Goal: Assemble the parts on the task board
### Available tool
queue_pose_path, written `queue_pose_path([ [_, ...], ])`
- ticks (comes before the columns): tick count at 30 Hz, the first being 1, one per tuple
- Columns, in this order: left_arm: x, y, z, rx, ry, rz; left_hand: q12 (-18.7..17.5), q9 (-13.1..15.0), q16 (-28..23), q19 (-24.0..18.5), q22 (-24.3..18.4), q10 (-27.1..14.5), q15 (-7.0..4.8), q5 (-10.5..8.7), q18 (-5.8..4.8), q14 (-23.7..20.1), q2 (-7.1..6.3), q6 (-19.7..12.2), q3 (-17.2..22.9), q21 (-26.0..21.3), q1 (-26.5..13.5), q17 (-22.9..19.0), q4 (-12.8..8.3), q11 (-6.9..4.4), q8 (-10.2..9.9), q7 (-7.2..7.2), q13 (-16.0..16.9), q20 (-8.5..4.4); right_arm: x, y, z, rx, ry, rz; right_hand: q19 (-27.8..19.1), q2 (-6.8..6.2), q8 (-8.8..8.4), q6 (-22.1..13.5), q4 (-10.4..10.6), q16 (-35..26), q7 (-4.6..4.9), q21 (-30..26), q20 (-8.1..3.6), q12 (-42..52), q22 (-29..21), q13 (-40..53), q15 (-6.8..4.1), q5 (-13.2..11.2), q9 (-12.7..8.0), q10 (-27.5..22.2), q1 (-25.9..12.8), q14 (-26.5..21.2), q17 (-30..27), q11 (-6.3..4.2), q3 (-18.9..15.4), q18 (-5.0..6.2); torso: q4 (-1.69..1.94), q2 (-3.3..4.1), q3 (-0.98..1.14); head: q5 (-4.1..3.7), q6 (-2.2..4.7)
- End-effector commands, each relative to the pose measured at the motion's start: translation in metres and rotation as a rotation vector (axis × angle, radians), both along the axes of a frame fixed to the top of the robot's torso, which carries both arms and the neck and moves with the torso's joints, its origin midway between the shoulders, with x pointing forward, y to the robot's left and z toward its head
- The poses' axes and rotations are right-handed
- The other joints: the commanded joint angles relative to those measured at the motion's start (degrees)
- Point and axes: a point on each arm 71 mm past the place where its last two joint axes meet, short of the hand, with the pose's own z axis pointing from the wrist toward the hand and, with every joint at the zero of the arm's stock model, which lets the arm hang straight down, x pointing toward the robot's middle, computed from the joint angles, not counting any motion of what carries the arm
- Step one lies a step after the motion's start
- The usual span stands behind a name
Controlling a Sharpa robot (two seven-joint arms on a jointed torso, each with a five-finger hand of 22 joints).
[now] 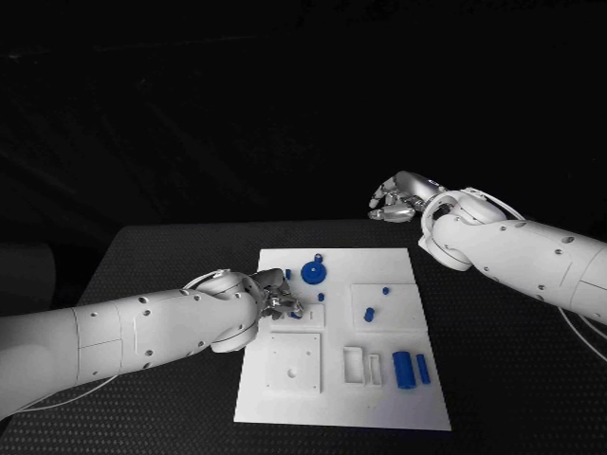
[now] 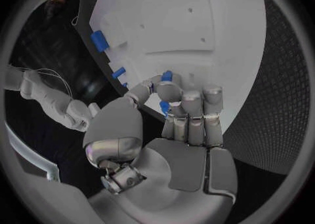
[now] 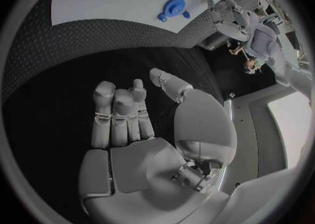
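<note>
A black, finely textured table [image 1: 523, 379] is carrying the white task board [image 1: 386, 398], which is lying in the middle of it, long side running away from the robot; everything behind the table's far edge is sitting in darkness. Small blue parts are lying on the board: a round gear-like part [image 1: 313, 274] near its far end, a short peg [image 1: 369, 314] near the middle, and two blocks [image 1: 412, 368] lying side by side near the right edge, close to the robot.

The left hand [image 1: 269, 296] is resting over the board's left edge, fingers curled in; in the left wrist view a small blue part [image 2: 167, 76] is sitting pinched at the fingertips [image 2: 169, 92], mostly covered by them, so its shape is hard to make out; whether it is touching the board cannot be told.

The right hand [image 1: 396, 201] is hovering past the table's far edge, beyond the board's far right corner, well apart from every part; its fingers [image 3: 119, 109] are extending side by side and holding nothing, with the thumb standing apart from them.
</note>
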Motion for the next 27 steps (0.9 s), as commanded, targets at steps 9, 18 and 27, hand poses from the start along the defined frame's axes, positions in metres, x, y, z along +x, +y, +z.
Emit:
queue_pose_path([
  [9, -0.0040, -0.0060, -0.0042, 0.022, 0.048, -0.053, 1.21, 14.43, 1.37, -0.92, 1.11, -3.02, -3.51, -0.59, 0.95, -0.77, 3.20, 8.51, -0.39, 0.72, -2.77, -0.61, 0.98, -2.26, -0.05, -6.75, 0.11, -6.44, -0.0008, 0.0029, -0.0003, -0.003, 0.010, 0.017, -0.21, 0.58, -0.17, 0.32, -0.07, -0.29, 0.57, -0.33, -0.04, 0.22, 0.76, -0.16, 0.06, 1.15, 0.08, -0.57, -0.20, -0.52, 0.10, 0.08, -0.38, 1.36, 0.02, 0.00, 0.00, 0.10, -0.16],
  [18, -0.0039, -0.0067, -0.0045, 0.024, 0.052, -0.056, 1.76, 14.51, 1.98, -1.09, 1.12, -3.10, -3.44, -0.23, 0.98, -0.86, 4.39, 8.75, -0.24, 1.02, -4.01, -0.87, 0.41, -2.30, -0.06, -6.81, 0.21, -6.42, -0.0008, 0.0030, -0.0004, -0.004, 0.012, 0.018, -0.22, 0.65, -0.16, 0.31, -0.11, -0.30, 0.57, -0.36, -0.03, 0.33, 0.81, -0.26, 0.06, 2.43, 0.12, -0.62, -0.25, -0.53, 0.13, 0.09, -0.39, 1.36, 0.02, -0.02, -0.01, 0.16, -0.16],
  [27, -0.0030, -0.0069, -0.0043, 0.029, 0.045, -0.053, 1.93, 14.55, 2.19, -1.10, 1.12, -3.15, -3.45, -0.24, 1.04, -0.90, 4.67, 8.79, 0.02, 1.15, -4.15, -0.98, 0.07, -2.35, -0.07, -6.85, 0.23, -6.45, -0.0009, 0.0030, -0.0005, -0.004, 0.014, 0.019, -0.22, 0.67, -0.15, 0.31, -0.12, -0.31, 0.57, -0.37, -0.02, 0.39, 0.84, -0.33, 0.06, 3.10, 0.13, -0.64, -0.30, -0.53, 0.15, 0.09, -0.42, 1.36, -0.01, 0.00, 0.00, 0.12, -0.07],
])
